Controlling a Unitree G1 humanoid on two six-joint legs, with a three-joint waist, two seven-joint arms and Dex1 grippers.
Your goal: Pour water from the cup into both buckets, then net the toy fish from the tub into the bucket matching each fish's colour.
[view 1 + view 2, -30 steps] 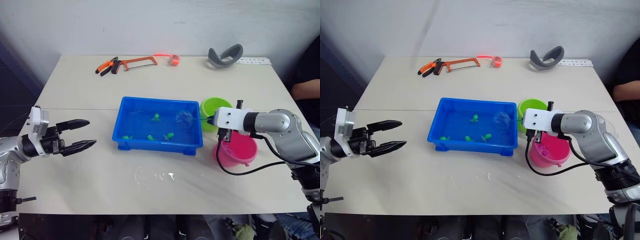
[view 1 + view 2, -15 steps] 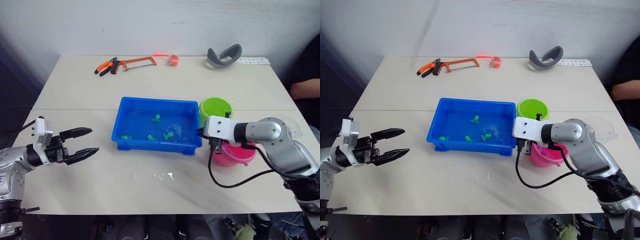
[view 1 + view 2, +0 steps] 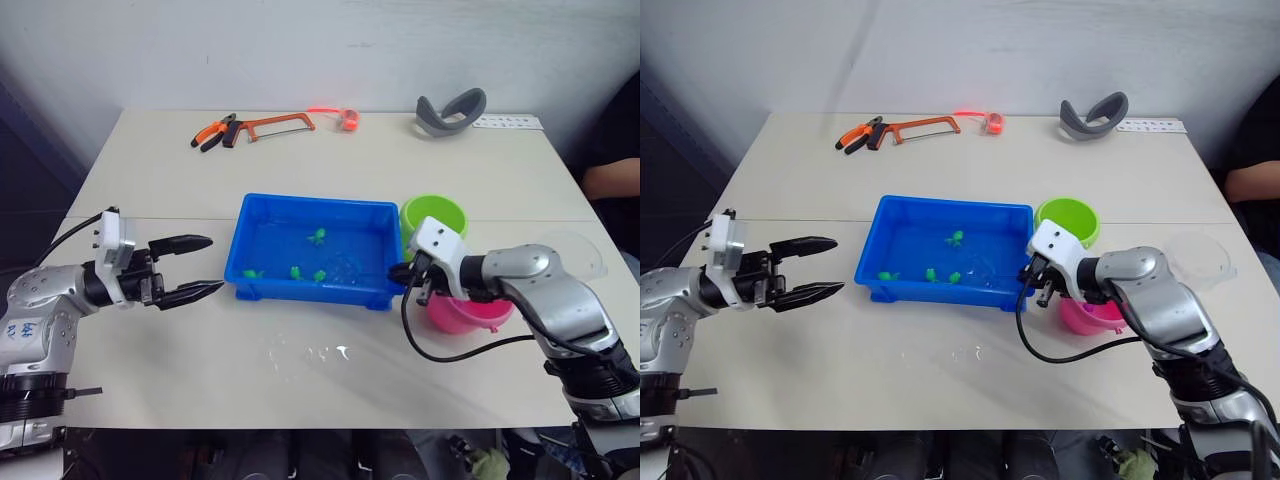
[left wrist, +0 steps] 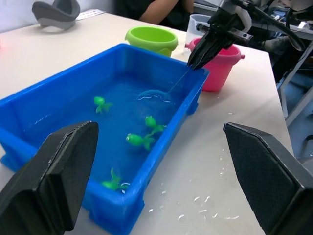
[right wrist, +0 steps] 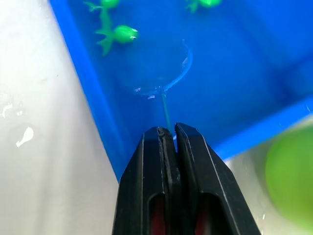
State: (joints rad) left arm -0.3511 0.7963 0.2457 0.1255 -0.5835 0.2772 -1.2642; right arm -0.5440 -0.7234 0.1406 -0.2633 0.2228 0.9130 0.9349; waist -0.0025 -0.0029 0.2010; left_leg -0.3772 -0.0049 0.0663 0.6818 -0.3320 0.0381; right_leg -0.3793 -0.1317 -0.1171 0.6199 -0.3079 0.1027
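The blue tub (image 3: 312, 291) holds water and several green toy fish (image 3: 318, 236). My right gripper (image 3: 398, 272) is at the tub's front right corner, shut on the net's thin handle. The net's hoop (image 5: 159, 68) lies in the water close to one green fish (image 5: 120, 34). The lime green bucket (image 3: 433, 215) stands just right of the tub, and the pink bucket (image 3: 465, 312) sits nearer me, behind my right wrist. The clear cup (image 3: 570, 255) stands at the far right. My left gripper (image 3: 215, 263) is open and empty, left of the tub.
An orange hacksaw (image 3: 270, 125), orange pliers (image 3: 212, 132), a small red object (image 3: 347, 118) and a grey curved band (image 3: 450, 108) lie along the far edge. Water drops (image 3: 310, 352) spot the table in front of the tub. A person's arm (image 3: 610, 178) shows at the right edge.
My right gripper came down and left to the tub's corner, moving the net hoop through the water. My left gripper moved right, closer to the tub.
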